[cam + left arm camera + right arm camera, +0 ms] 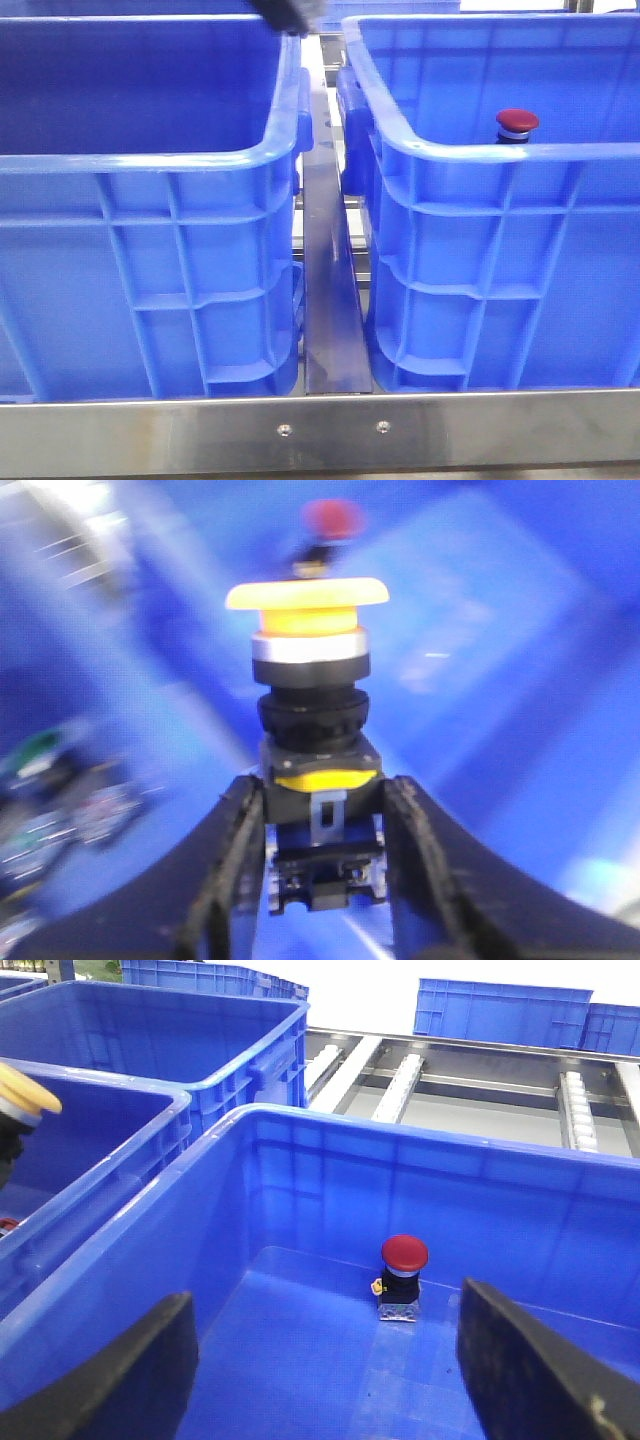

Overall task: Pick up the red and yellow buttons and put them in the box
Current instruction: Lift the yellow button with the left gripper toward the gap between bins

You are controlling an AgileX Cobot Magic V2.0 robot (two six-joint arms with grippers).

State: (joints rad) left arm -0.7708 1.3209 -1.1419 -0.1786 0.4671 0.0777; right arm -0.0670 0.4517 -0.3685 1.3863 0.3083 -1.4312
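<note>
Two large bright blue plastic crates with rolled rims and ribbed grid sides stand side by side on a steel frame. A narrow metal rail (328, 300) runs between them. Landmark: the right-hand blue crate (500, 270).

Red mushroom-head push button (403, 1278), dark red domed cap over a silver collar and a dark base, stands upright on the floor of the right-hand crate, near its far wall. In the front view only its cap and collar show above the crate's near rim (517, 124).

Left-hand blue crate (150, 260) sits just beside the right-hand one, apart from it by the rail's width.

Left gripper (322, 855): black fingers (235, 870) closed against the dark lower body of a yellow mushroom-head push button (308, 630), yellow flat cap, silver collar, black threaded neck. Button upright in the grip, cap away from the fingers. The wrist picture is blurred; a red shape beyond the cap is too soft to identify. From the right wrist view, the yellow cap (25, 1090) shows over the left-hand crate, beyond the landmark crate's rim.

Right gripper (330, 1360): black fingers (140, 1370) spread wide, nothing between them, over the right-hand crate's interior, the red button framed between them but well apart.

Roller conveyor tracks (400, 1080) lie beyond the right-hand crate's far wall.
</note>
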